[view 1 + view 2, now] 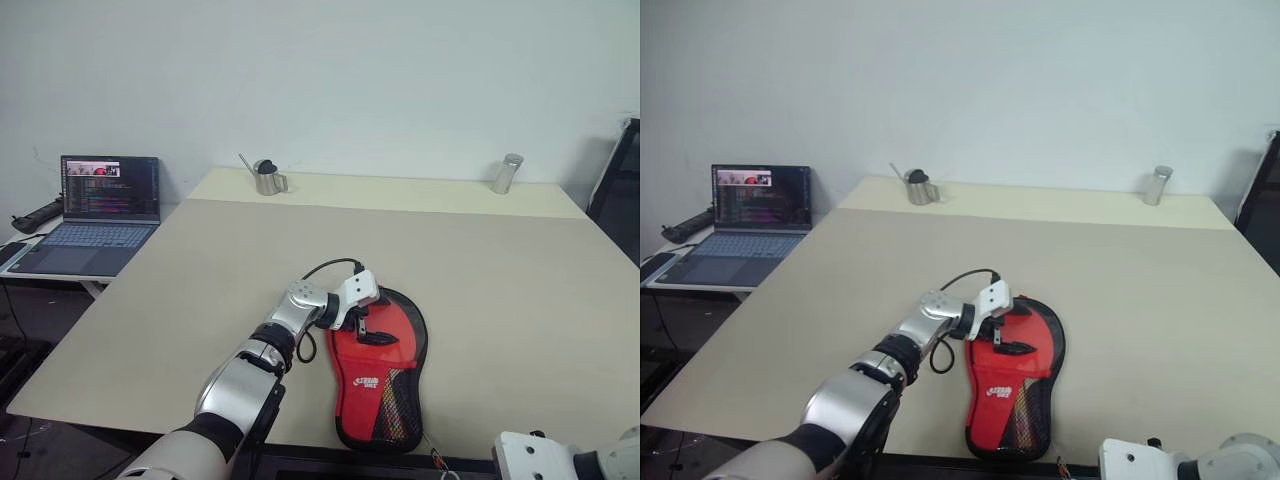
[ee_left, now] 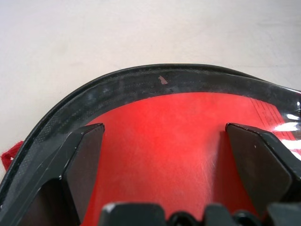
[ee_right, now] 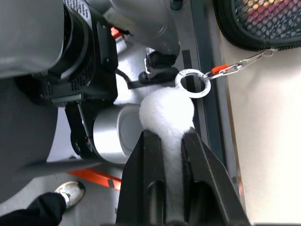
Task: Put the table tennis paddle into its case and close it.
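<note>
At the lower right of the head view sits our right gripper (image 3: 167, 141), its fingers narrow and pinching a white fluffy tuft (image 3: 167, 110) beside a metal ring and chain (image 3: 221, 70). At lower centre the case (image 1: 380, 375) lies red side up on the table (image 1: 500, 270). Our left gripper (image 1: 362, 322) rests spread wide over it. A steel jug (image 1: 267, 177), a shaker (image 1: 507, 173) and a laptop (image 1: 95, 212) stand farthest off.

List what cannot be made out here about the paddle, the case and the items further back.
- Paddle: in the eye views the case fabric would cover it, so whether it is inside cannot be told.
- Zipper edge: the left gripper covers part of it and the rest is too small to judge as closed.
- Laptop screen: text too small.
- Metal cup: its wall hides the contents.
</note>
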Available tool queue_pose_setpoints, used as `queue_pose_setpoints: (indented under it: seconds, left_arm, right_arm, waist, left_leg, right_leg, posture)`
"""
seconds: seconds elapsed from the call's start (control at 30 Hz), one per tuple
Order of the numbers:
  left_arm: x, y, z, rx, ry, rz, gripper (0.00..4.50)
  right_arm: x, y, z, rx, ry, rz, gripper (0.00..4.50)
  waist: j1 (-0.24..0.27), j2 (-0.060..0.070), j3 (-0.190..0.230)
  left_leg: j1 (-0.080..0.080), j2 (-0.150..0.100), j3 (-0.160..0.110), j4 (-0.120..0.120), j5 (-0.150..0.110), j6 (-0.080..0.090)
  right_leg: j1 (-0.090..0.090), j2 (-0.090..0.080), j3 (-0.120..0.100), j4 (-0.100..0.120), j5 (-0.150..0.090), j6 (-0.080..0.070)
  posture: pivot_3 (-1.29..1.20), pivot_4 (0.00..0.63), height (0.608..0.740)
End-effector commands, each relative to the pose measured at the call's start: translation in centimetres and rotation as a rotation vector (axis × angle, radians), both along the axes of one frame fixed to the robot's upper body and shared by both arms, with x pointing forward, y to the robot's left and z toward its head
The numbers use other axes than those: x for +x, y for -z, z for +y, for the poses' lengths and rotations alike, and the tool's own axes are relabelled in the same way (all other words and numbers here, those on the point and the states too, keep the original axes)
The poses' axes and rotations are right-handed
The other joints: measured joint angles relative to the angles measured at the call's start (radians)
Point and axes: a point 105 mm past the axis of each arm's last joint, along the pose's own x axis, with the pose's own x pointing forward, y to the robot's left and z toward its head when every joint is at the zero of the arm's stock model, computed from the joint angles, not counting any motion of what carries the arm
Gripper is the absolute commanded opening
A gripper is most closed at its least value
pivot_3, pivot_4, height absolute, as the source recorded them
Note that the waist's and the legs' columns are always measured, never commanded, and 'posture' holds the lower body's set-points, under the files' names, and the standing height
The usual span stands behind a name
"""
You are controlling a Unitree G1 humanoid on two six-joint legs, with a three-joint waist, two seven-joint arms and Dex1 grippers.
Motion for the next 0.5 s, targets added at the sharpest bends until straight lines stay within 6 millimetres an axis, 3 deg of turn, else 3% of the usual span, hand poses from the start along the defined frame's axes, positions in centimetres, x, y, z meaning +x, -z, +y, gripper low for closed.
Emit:
queue_pose_setpoints:
  seconds: [0.03,0.2,0.33,0.5]
  left_arm:
    - [-1.2,3.4,1.1,0.103,0.0,0.072,4.5]
    - [-1.3,3.6,1.8,0.094,-0.004,0.076,4.5]
    - [-1.6,3.6,1.9,0.061,-0.001,0.1,4.5]
    - [-1.5,2.9,2.4,0.003,-0.014,0.097,4.5]
  right_arm:
    - [0.0,-1.1,0.8,0.028,-0.028,-0.002,1.38]
    - [0.1,-2.2,1.5,0.073,-0.055,0.03,3.11]
    - [2.4,-3.6,1.6,0.134,0.006,-0.046,4.48]
    - [8.2,-5.1,1.8,0.268,0.142,-0.211,4.48]
  waist:
    - [-0.001,0.0,0.0]
    - [-0.007,0.0,0.0]
    - [-0.015,0.0,0.0]
    - [-0.02,-0.003,0.001]
  left_leg:
    - [0.0,0.0,0.0,0.0,0.0,0.0]
    - [0.0,0.0,0.0,0.0,0.0,0.0]
    - [0.0,0.001,0.0,-0.001,0.0,0.0]
    - [0.0,0.001,-0.001,-0.001,0.0,0.0]
  right_leg:
    - [0.0,0.0,0.0,0.0,0.0,0.0]
    - [0.0,0.0,0.0,0.0,0.0,0.0]
    - [0.0,0.0,-0.001,-0.001,0.0,0.0]
    - [0.0,0.0,-0.001,-0.002,0.0,0.0]
  posture:
    - [0.0,0.15,0.74]
    - [0.0,0.15,0.74]
    - [0.0,0.15,0.74]
    - [0.0,0.15,0.74]
